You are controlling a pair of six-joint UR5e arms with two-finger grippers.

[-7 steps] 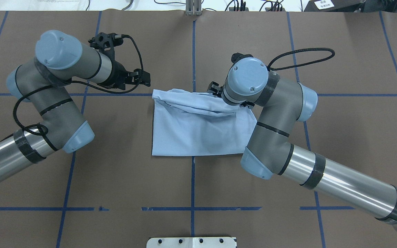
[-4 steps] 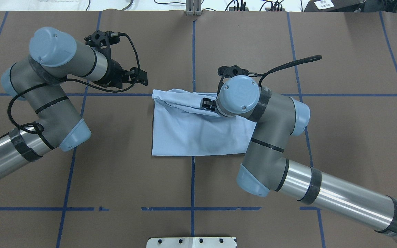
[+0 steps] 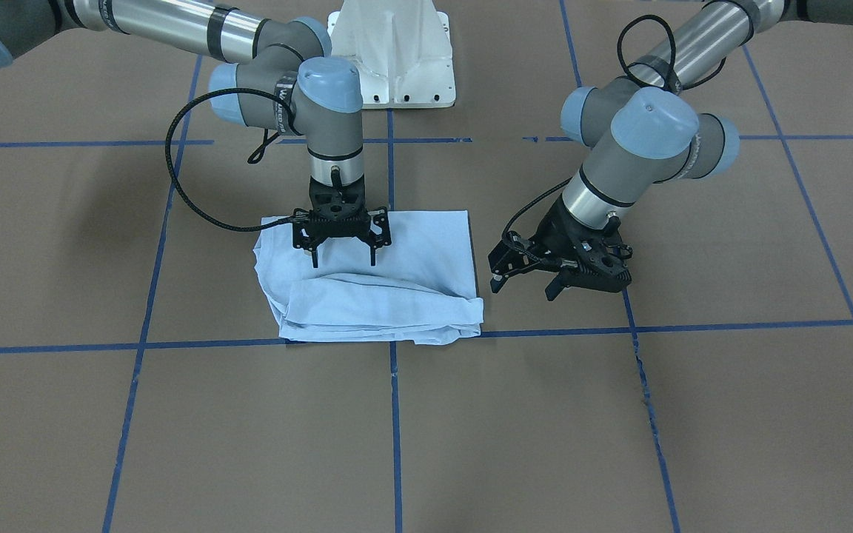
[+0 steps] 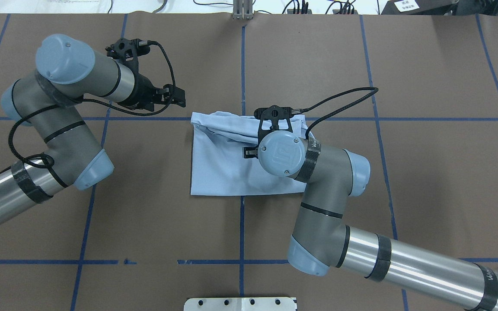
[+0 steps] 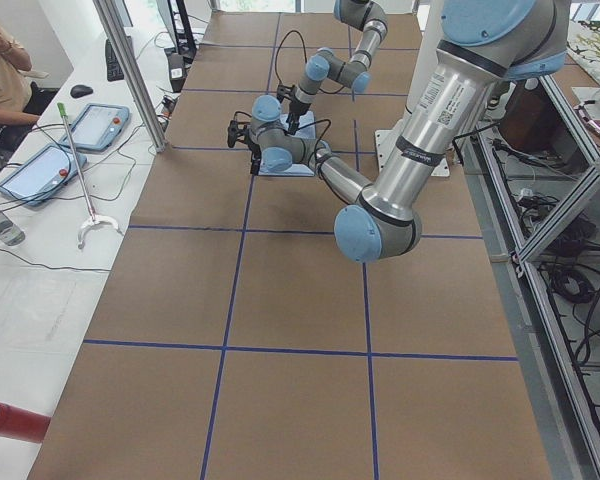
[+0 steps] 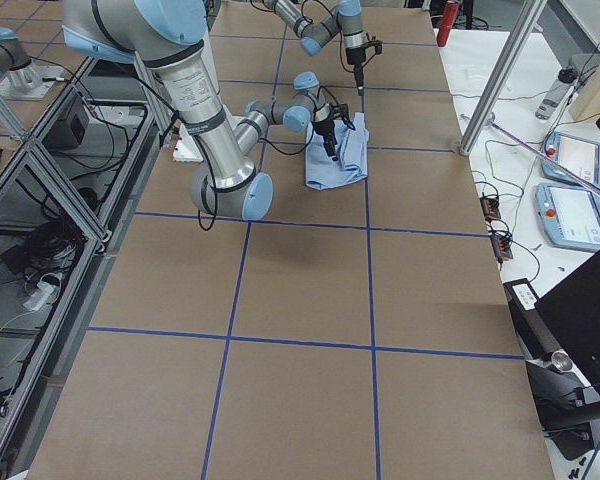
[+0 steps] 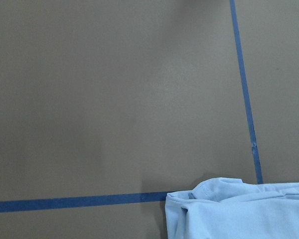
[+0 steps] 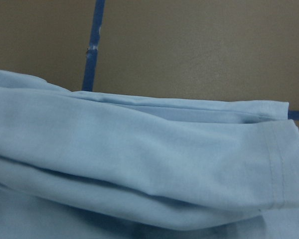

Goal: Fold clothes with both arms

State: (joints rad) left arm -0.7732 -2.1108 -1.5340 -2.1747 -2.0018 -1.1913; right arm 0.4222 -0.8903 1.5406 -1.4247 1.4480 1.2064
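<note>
Over the T-shirt (image 3: 426,244): right gripper (image 3: 343,257) fingers spread, pointing down, holding nothing. Just off the T-shirt's side edge: left gripper (image 3: 523,287) fingers spread, empty, tilted. T-shirt lies folded on the brown table (image 3: 175,414), bunched roll along its edge farthest from the robot.

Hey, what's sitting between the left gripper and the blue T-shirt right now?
Nothing: in the front-facing view only a narrow strip of bare brown table separates the left gripper from the T-shirt. The overhead view shows the same.
</note>
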